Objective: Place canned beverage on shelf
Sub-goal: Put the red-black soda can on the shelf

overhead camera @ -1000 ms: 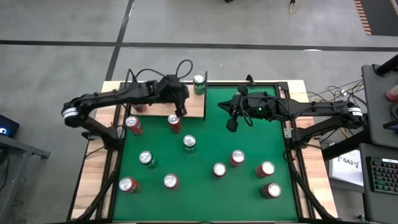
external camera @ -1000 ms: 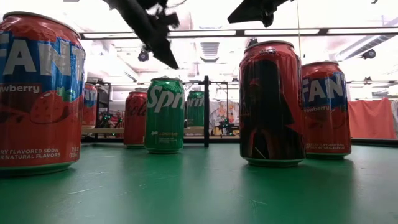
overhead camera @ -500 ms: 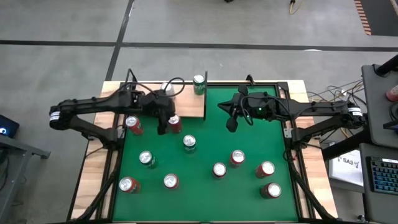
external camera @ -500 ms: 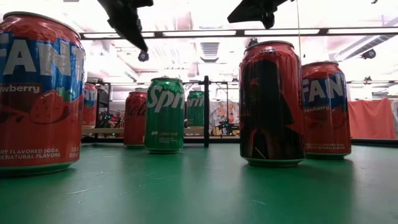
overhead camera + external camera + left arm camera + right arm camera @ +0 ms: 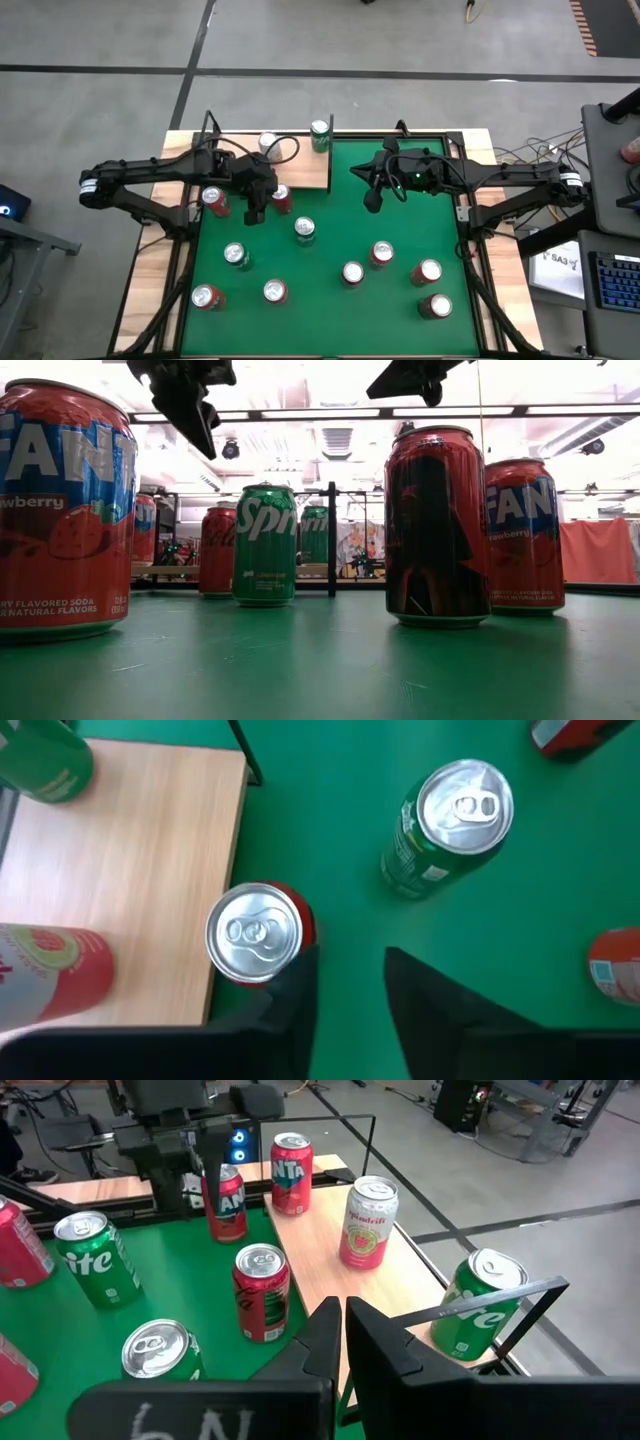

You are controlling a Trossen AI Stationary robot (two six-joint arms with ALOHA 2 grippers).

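The shelf (image 5: 300, 170), a pale wood panel with thin black rods, sits at the table's far left. A green can (image 5: 320, 133) and a pale pink can (image 5: 268, 143) stand on it. A red can (image 5: 255, 932) stands upright on the green felt against the shelf's near edge, with a green Sprite can (image 5: 450, 820) on the felt nearby. My left gripper (image 5: 350, 965) hangs open above the felt just left of the red can (image 5: 281, 197), pointing steeply down and higher than the can tops. My right gripper (image 5: 343, 1320) waits shut and empty, raised over the table's far middle.
Several more cans stand on the felt across the near half, among them red ones (image 5: 212, 198) (image 5: 381, 253) and a green one (image 5: 236, 254). A black rod (image 5: 245, 750) rises at the shelf's right near corner. Wooden side strips (image 5: 150, 270) flank the felt.
My left gripper has moved from over the shelf's near edge toward the table's left and near side, past the red can, and has tipped to point more steeply down. The cans have stayed where they were.
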